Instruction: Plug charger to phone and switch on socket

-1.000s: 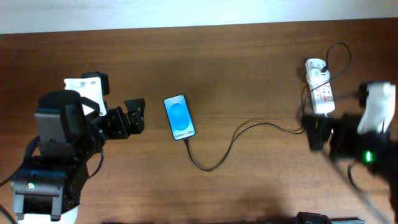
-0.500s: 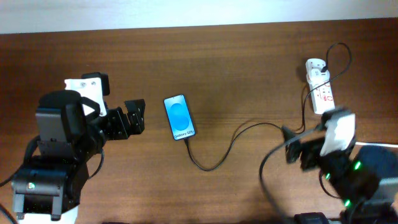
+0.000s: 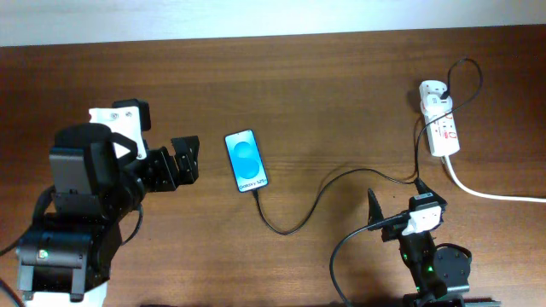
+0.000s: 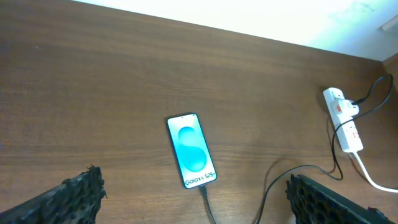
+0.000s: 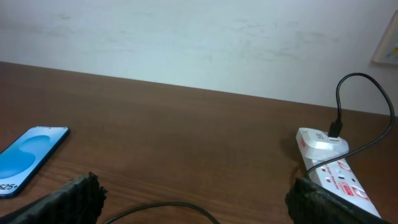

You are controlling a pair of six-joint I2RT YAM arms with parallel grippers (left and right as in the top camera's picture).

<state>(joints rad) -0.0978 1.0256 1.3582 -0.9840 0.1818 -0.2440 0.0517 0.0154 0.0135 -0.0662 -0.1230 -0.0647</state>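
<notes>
The phone [image 3: 246, 160] lies flat at mid-table, its blue screen lit. It also shows in the left wrist view [image 4: 191, 151] and at the left edge of the right wrist view [image 5: 28, 158]. The charger, a thin black cable [image 3: 328, 183], runs from the phone's bottom edge, where its tip sits in the port [image 4: 202, 188], in a loop to the socket [image 3: 440, 119]. The socket is a white power strip at the far right [image 5: 329, 163]. My left gripper [image 3: 186, 159] is open and empty, left of the phone. My right gripper [image 3: 397, 198] is open and empty, over the cable below the socket.
The socket's thick white cord [image 3: 490, 193] runs off the right edge. A white adapter [image 3: 433, 90] sits in the strip's far end. The right arm's base [image 3: 431, 264] stands at the front edge and the left arm's body [image 3: 81, 213] at the front left.
My right arm has pulled back from beside the socket toward the front edge, uncovering the strip's white cord. The left arm, phone and cable have not moved.
</notes>
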